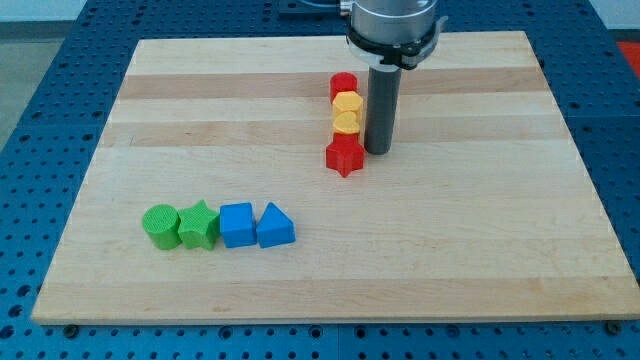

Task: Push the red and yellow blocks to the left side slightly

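A column of red and yellow blocks stands right of the board's middle, near the view's top. From top to bottom: a red cylinder (343,86), a yellow hexagon block (347,103), a second yellow block (347,122) whose shape is unclear, and a red star (345,156). They touch one another in a line. My tip (378,150) rests on the board just right of the column, beside the lower yellow block and the red star, close to or touching them.
A row of blocks lies at the view's lower left: a green cylinder (159,225), a green star (198,226), a blue cube (237,224) and a blue triangle (275,226). The wooden board (480,250) sits on a blue perforated table.
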{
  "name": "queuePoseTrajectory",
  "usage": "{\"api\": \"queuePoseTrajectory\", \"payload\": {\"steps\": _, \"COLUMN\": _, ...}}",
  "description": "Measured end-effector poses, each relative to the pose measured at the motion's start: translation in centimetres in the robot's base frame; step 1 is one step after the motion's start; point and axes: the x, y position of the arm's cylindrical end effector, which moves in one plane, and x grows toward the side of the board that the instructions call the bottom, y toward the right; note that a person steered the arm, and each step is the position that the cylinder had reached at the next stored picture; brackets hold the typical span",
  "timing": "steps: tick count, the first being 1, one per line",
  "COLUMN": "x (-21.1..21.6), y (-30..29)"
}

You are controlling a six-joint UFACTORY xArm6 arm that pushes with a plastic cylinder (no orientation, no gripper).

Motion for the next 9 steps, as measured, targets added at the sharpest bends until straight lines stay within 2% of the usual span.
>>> {"api": "queuePoseTrajectory", "payload": {"steps": 3, "x": -1.6, "y": -2.3}}
{"api": "queuePoseTrajectory", "payload": {"steps": 5, "x": -1.9, "y": 1.0}}
{"api": "queuePoseTrajectory", "payload": {"steps": 7, "x": 2.1, "y": 2.5}}
{"api": "queuePoseTrajectory", "payload": {"steps": 9, "x": 2.6, "y": -1.0}}
